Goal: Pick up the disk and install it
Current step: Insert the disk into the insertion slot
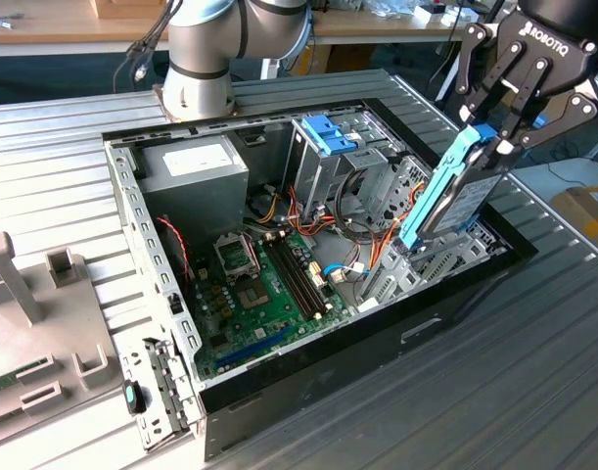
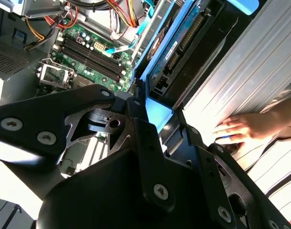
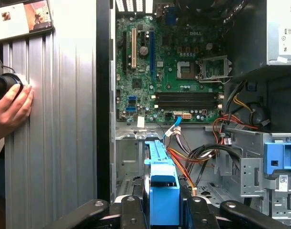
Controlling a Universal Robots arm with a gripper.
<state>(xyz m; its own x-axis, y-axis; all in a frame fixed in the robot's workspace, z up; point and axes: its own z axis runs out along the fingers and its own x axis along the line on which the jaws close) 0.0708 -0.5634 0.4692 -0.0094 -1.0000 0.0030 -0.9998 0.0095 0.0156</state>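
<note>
Black metal fingers of the tool (image 1: 494, 137) are closed tight on the top end of the disk (image 1: 445, 201), in the upper right of the exterior view. The disk hangs from the tool, standing up and leaning a bit. Its light-blue frame runs down its edge. Its low end dips inside the computer case (image 1: 357, 357), close to the case wall on the exterior view's right. It is not in its place yet.

I think the step in hand is bringing the disk to its spot in the case. To do it well, the tool should grip firmly so the disk does not slip or swing. The blue frame should line up straight with the slot it goes into. Slow is best. Orange and red wires (image 1: 375, 255) lie just beside the low end of the disk, and they could get pinched or snagged.

Past the wires is the green board (image 1: 269, 284). A metal cage (image 1: 328, 137) with a blue tab stands near the back wall. A grey box (image 1: 196, 171) has a white label with print on it. The disk face has small print too, seen in the second wrist view. The tool's body carries white letters. I leave all these words unread.

A person's hand (image 3: 12, 107) rests on the ribbed table (image 1: 543, 372), outside the case.
</note>
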